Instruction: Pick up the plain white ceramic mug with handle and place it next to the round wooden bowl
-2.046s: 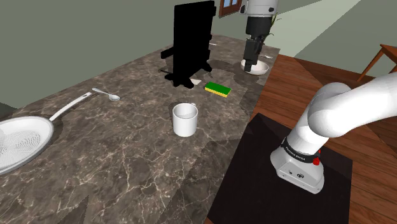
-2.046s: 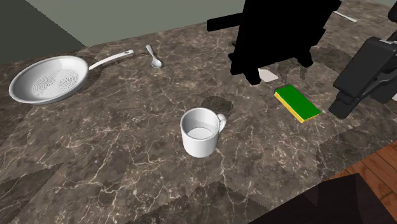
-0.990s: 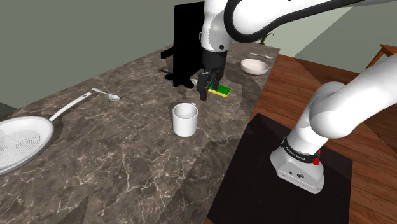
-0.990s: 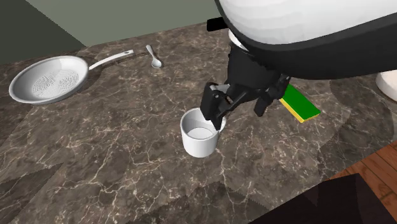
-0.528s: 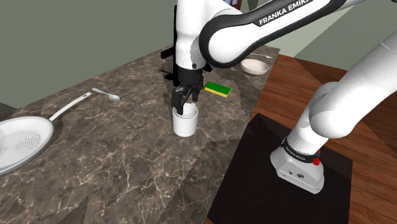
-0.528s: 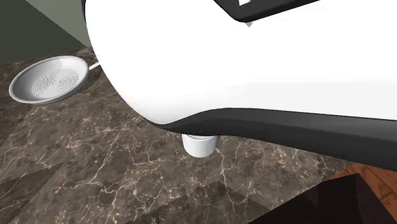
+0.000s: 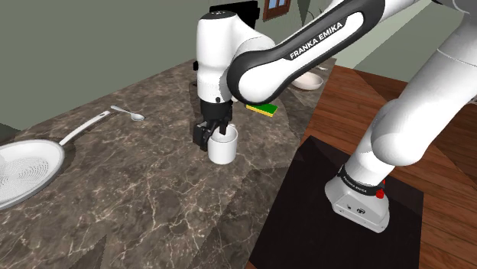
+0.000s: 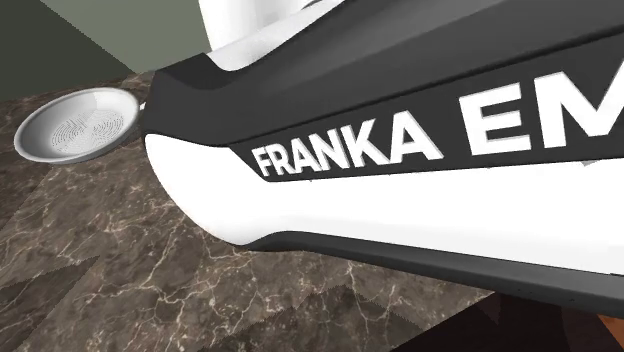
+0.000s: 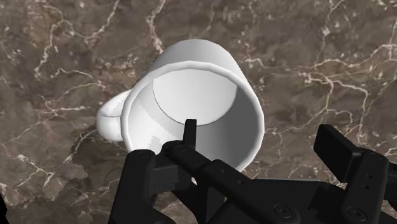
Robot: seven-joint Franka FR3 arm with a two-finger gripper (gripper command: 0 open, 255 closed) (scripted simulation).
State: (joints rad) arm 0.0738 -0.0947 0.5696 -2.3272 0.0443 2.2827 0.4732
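The arm (image 7: 256,57) has swung away from the bowl (image 7: 309,80) at the far end of the worktop (image 7: 137,183), crossed over the sponge (image 7: 264,110) and come down at the mug (image 7: 223,147). Its jaws, above the bowl two seconds ago, now stand apart at the mug's rim. In the second exterior view the forearm has moved close before the camera, covering the mug, sponge and spoon (image 7: 131,115) seen there earlier.

The bench (image 7: 153,183) is dark veined marble with a polished sheen; the mug (image 9: 210,63) smooth plain white; the pan (image 7: 23,172) silvery metal; the floor (image 7: 447,206) reddish wooden planks
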